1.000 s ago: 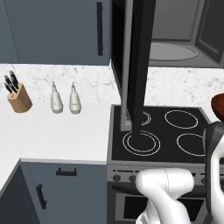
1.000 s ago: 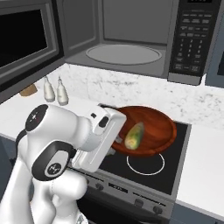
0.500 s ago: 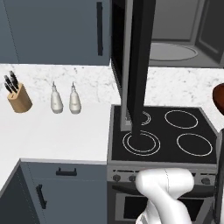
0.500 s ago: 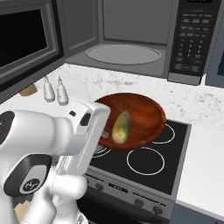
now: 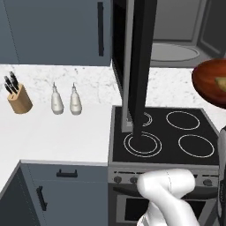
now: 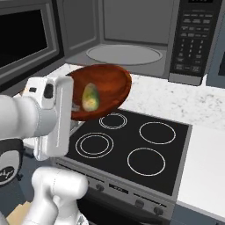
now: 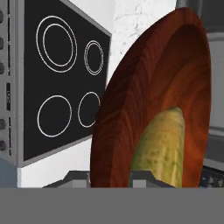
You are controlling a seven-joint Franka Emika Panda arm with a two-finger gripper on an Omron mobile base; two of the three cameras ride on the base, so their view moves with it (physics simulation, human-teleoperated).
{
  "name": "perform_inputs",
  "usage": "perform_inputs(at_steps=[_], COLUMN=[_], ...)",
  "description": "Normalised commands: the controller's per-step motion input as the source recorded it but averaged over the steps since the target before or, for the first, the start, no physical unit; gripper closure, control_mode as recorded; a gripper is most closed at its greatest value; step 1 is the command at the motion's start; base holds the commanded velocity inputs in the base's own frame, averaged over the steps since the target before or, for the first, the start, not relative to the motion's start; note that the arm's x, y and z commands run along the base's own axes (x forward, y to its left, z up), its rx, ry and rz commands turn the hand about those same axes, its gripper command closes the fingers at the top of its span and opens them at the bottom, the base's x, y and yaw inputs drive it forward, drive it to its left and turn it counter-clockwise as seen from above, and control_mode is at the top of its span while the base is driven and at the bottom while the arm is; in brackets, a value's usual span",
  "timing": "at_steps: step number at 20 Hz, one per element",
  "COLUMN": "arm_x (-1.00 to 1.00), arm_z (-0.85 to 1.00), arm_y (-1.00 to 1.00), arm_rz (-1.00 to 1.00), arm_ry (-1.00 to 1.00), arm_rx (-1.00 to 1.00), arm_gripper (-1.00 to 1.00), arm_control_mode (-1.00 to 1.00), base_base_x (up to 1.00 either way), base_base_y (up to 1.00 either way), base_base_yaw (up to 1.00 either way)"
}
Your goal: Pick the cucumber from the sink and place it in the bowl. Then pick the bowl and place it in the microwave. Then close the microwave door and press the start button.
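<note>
Nearest the base, the white arm carries the gripper [image 7: 109,177], its two fingertips pinching the rim of the bowl [image 6: 103,90], one tip on each side of the wall. The bowl hangs tilted above the stove [image 6: 132,149], and the cucumber [image 6: 90,97] lies inside it, its long axis running from the pinched rim toward the bowl's far edge. Beyond and above, the microwave [image 6: 127,39] stands with its cavity exposed and the microwave door [image 5: 140,66] swung wide. The cavity lies ahead of and higher than the bowl, so the carry likely runs up and forward.
</note>
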Motion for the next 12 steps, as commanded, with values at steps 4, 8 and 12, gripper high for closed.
perform_inputs(at_steps=[4,8,12], arm_x=[0.34,0.72,0.80], arm_z=[0.56,0.12,0.00], arm_y=[0.04,0.00,0.00], arm_rz=[0.15,0.12,0.12], arm_ry=[-0.02,0.05,0.07], arm_rx=[-0.06,0.00,0.00], arm_gripper=[1.00,1.00,1.00], arm_control_mode=[-1.00,-1.00,-1.00], base_base_x=[0.00,0.00,0.00], base_base_y=[0.00,0.00,0.00], base_base_yaw=[0.00,0.00,0.00])
